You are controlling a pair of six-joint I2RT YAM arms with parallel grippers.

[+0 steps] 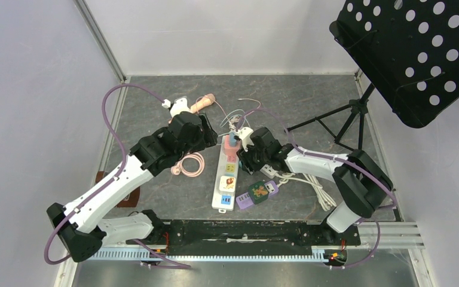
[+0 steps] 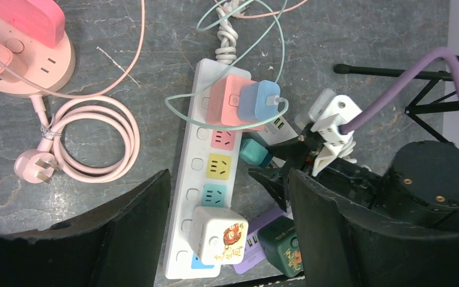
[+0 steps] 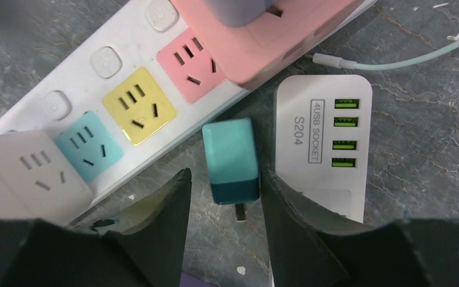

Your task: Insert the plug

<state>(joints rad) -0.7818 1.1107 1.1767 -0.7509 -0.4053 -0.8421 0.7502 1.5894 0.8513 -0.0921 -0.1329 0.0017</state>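
Note:
A small teal plug point(image 3: 230, 158) lies on the grey table beside the white power strip point(image 3: 48, 107), its prong pointing toward my right wrist camera. My right gripper point(image 3: 226, 179) straddles it: the right finger touches the plug's side and a narrow gap remains at the left finger. The strip's pink, yellow and teal sockets point(image 3: 137, 104) are free. In the left wrist view the plug point(image 2: 255, 153) sits just right of the strip point(image 2: 185, 179). My left gripper point(image 2: 228, 176) hangs open above the strip, holding nothing. From above, both grippers point(image 1: 209, 140) point(image 1: 242, 146) flank the strip point(image 1: 227, 173).
A white tiger-print cube point(image 2: 218, 234) is plugged in at the strip's near end, and a pink adapter point(image 2: 224, 101) with a blue charger point(image 2: 260, 101) at the far end. A white USB socket point(image 3: 323, 143), a green cube point(image 2: 282, 251), a pink round socket point(image 2: 18, 54) and a tripod point(image 1: 346, 119) stand nearby.

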